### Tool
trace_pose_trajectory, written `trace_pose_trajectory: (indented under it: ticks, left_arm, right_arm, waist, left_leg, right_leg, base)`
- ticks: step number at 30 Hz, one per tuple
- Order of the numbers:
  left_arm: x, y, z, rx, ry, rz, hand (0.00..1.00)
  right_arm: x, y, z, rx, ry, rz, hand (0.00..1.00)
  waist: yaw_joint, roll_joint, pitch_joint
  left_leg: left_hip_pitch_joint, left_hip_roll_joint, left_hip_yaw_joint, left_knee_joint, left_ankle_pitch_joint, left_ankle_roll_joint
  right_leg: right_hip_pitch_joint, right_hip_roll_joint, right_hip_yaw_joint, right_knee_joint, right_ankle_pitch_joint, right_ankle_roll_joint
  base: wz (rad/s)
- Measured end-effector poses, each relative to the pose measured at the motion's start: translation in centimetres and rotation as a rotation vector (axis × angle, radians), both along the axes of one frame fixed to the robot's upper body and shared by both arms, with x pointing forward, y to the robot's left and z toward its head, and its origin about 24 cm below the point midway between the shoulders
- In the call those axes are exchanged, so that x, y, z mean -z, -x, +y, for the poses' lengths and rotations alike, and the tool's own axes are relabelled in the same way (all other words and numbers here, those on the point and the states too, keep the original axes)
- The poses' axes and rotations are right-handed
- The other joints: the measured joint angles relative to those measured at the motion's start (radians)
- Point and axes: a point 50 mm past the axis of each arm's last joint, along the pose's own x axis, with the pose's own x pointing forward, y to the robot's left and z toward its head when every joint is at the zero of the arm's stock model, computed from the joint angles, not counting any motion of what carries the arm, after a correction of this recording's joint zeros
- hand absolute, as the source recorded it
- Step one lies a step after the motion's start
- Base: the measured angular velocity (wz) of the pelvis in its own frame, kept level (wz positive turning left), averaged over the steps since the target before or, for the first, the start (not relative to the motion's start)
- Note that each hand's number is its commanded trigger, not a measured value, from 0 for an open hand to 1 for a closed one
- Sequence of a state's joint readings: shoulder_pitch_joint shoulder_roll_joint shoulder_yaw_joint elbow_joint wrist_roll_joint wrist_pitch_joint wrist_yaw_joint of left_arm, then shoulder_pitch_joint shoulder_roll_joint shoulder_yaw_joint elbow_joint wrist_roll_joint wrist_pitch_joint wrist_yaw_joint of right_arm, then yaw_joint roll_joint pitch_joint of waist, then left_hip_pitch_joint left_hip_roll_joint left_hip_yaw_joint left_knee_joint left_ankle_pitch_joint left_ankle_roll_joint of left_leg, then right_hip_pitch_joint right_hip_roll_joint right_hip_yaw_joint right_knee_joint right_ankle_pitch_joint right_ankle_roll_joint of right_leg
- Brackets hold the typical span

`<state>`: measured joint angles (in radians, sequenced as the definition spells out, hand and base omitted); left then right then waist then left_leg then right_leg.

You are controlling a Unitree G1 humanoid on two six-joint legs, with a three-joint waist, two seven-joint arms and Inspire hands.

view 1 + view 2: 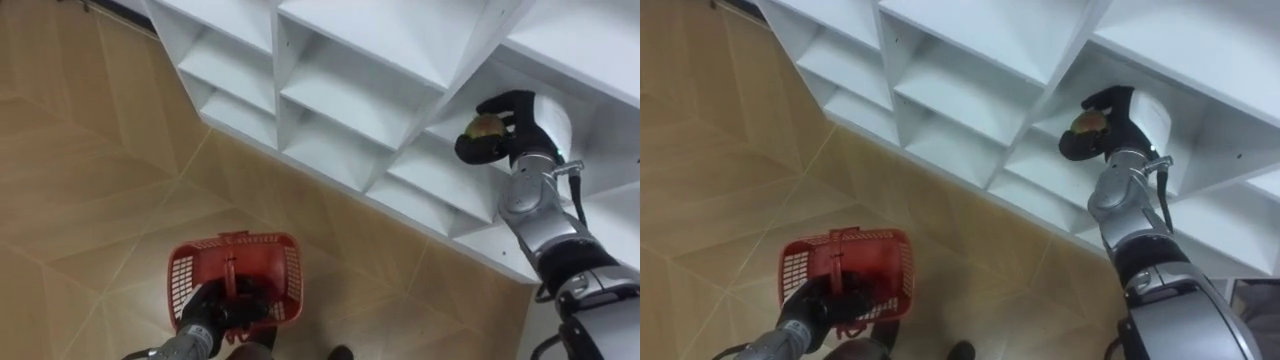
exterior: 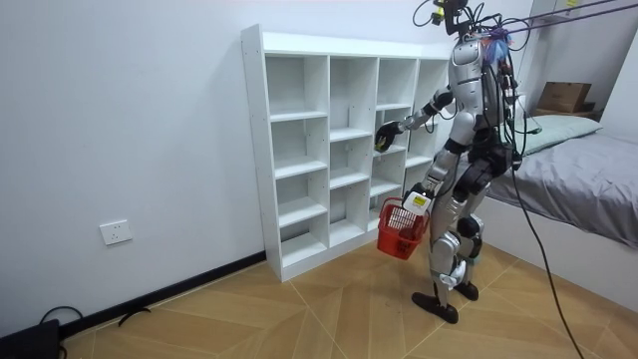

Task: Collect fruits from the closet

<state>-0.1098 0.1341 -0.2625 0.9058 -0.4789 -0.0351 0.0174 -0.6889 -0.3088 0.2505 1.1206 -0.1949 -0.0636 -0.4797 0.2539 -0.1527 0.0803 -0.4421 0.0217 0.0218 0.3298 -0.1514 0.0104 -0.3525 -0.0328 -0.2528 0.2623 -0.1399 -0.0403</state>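
My right hand (image 1: 497,128) is raised at the front of a compartment of the white shelf unit (image 1: 340,90), its fingers curled round a round greenish-brown fruit (image 1: 487,126). The same right hand (image 1: 1102,125) grips the fruit (image 1: 1086,120) in the right eye view, and shows as the right hand (image 2: 384,137) at a middle shelf in the room view. My left hand (image 1: 222,306) hangs low and is shut on the handle of a red plastic basket (image 1: 238,270). The basket (image 2: 399,227) hangs beside my left leg.
I stand facing the white shelf unit (image 2: 319,150), whose other compartments look bare. Wooden floor (image 1: 90,190) lies below and to the left. A bed (image 2: 588,189) stands behind me at the room view's right.
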Motion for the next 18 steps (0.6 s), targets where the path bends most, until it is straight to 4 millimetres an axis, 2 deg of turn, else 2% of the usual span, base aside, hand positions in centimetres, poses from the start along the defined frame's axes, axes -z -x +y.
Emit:
trace_pose_trajectory:
  ticks: [18]
  left_arm:
    - [-0.13,-0.25,-0.48,0.026,0.012,-0.009,1.00]
  right_arm:
    - [-0.08,-0.04,-0.43,-0.024,0.003,0.029,1.00]
  waist:
    - [-0.006,-0.001,-0.0017]
  left_leg:
    - [0.001,0.002,0.006,0.011,0.001,0.001]
  right_leg:
    - [-0.001,-0.002,0.004,0.014,0.000,0.000]
  base:
    - [0.00]
